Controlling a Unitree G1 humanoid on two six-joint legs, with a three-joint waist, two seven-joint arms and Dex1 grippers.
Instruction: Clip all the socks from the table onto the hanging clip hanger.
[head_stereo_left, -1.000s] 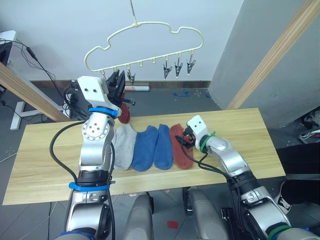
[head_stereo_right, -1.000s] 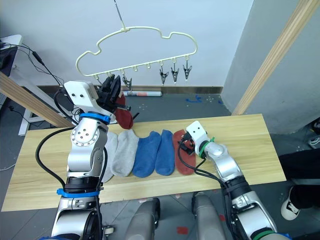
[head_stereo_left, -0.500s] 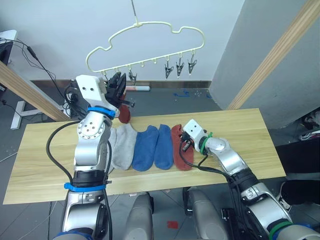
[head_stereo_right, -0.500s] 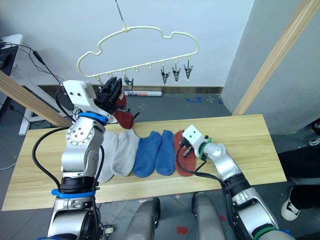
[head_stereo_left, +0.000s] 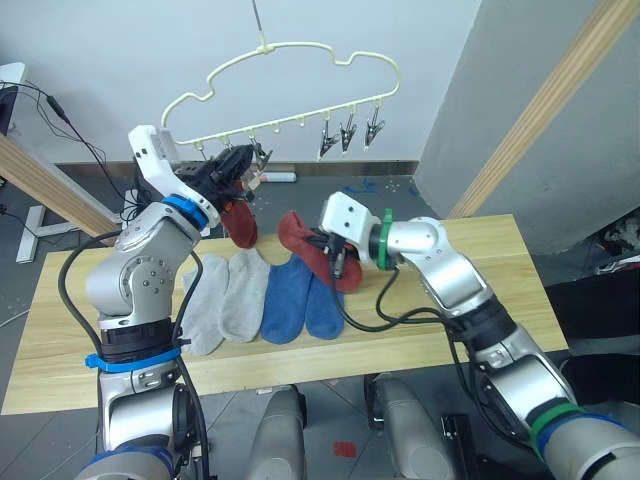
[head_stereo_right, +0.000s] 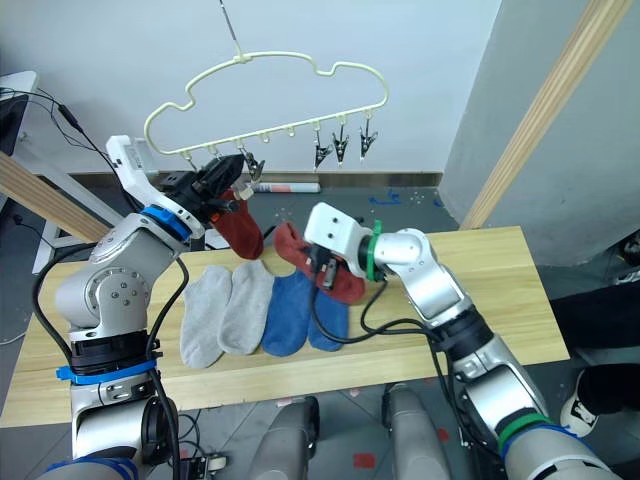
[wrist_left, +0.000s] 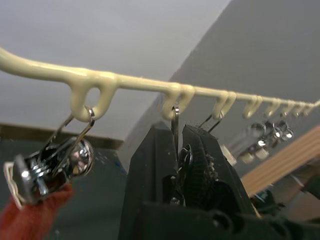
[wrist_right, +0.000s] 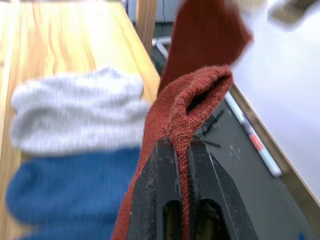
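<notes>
Our right claw (head_stereo_left: 337, 253) pinches the second rust sock (head_stereo_left: 312, 246), lifted above the bench (head_stereo_left: 480, 262); our left claw (head_stereo_left: 238, 165) squeezes a clip (wrist_left: 176, 150) on the clip hanger (head_stereo_left: 290, 75). If the left claw's squeeze slips, that clip snaps closed before the cuff arrives; the swinging hanger could also shake the hung rust sock (head_stereo_left: 238, 218) free.

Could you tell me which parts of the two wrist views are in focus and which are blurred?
Right wrist view: the red sock pinched in the right gripper is sharp; the grey sock, blue sock and table behind are soft. Left wrist view: the hanger bar and left gripper are fairly sharp; the farther clips blur.
</notes>
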